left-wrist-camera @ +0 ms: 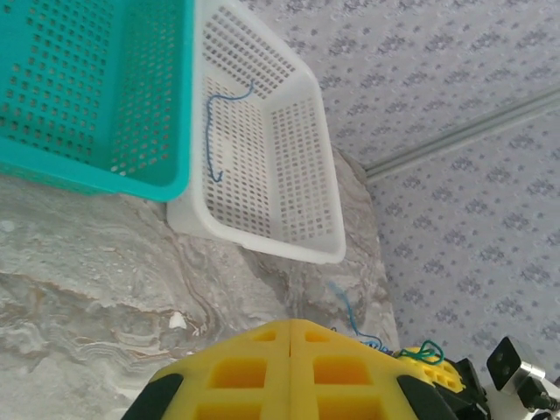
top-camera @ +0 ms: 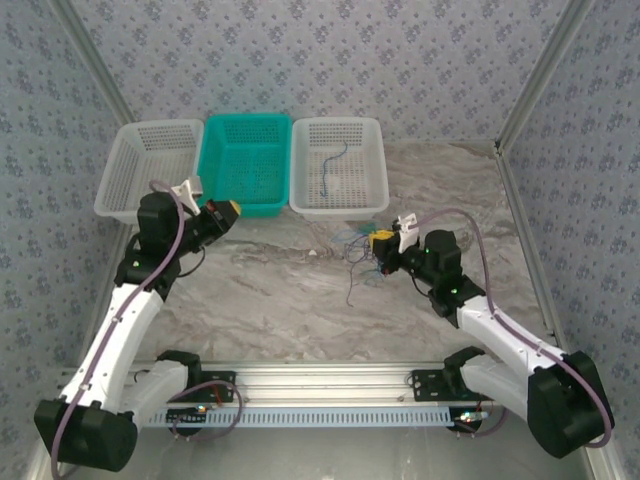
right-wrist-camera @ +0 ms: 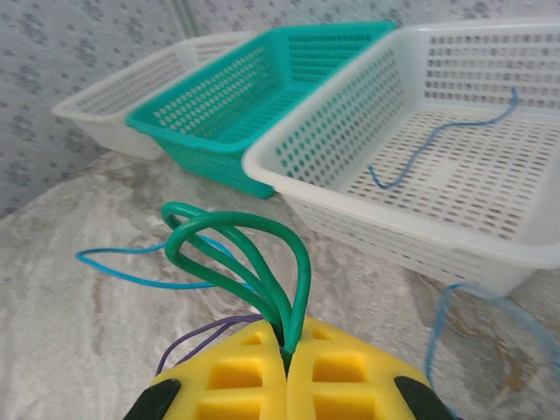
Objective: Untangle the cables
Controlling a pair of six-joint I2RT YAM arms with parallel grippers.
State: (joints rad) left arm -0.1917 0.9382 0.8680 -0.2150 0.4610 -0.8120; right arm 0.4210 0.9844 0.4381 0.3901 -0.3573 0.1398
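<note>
Right tool [right-wrist-camera: 287,352]: jaws closed on a looped green cable [right-wrist-camera: 241,249], which is held above the table [right-wrist-camera: 79,350]. Left tool [left-wrist-camera: 290,331]: jaws closed together with nothing between them, poised over the table near the teal basket [left-wrist-camera: 87,87]. Other cables [top-camera: 352,262], blue and dark, lie tangled on the table just beside the right tool. Beyond them, one blue cable [right-wrist-camera: 437,140] lies alone in the right-hand white basket [right-wrist-camera: 332,131].
</note>
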